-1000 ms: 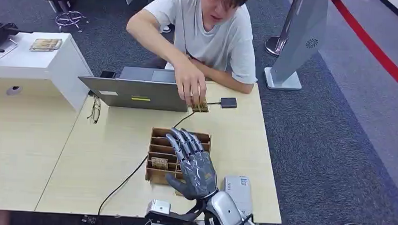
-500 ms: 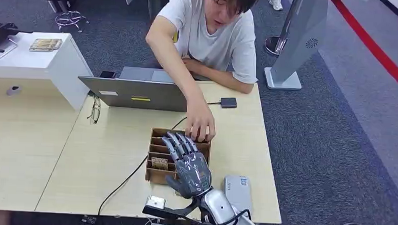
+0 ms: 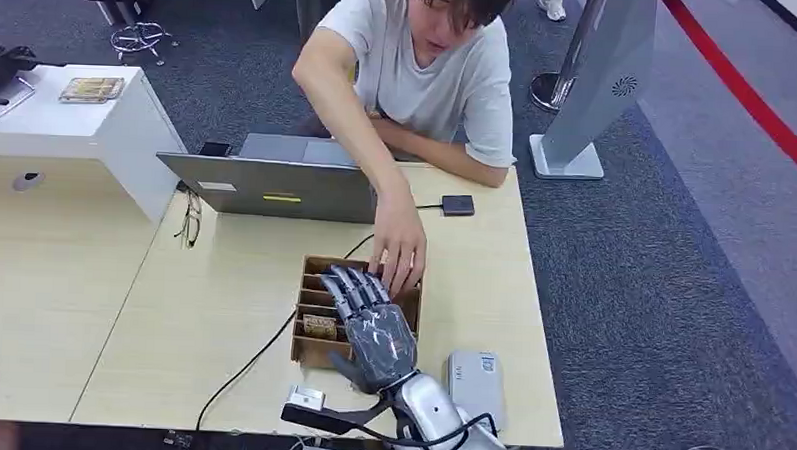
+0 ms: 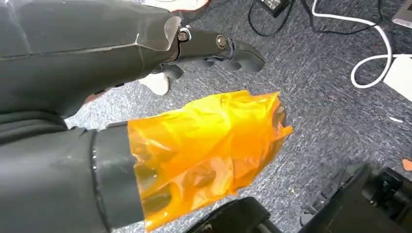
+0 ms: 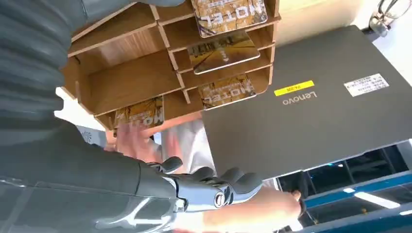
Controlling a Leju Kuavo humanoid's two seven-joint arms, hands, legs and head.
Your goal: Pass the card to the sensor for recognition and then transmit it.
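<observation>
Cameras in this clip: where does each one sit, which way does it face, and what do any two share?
Head view: high on the body, looking forward and down at the table, wooden card tray, laptop and a person; right hand over the tray.
Left wrist view: behind the left hand, facing carpet and cables; an orange film-wrapped part shows.
Right wrist view: behind the right hand, facing the tray, its cards and laptop.
Shared: head and right wrist views both show tray, laptop, the person's hand.
</observation>
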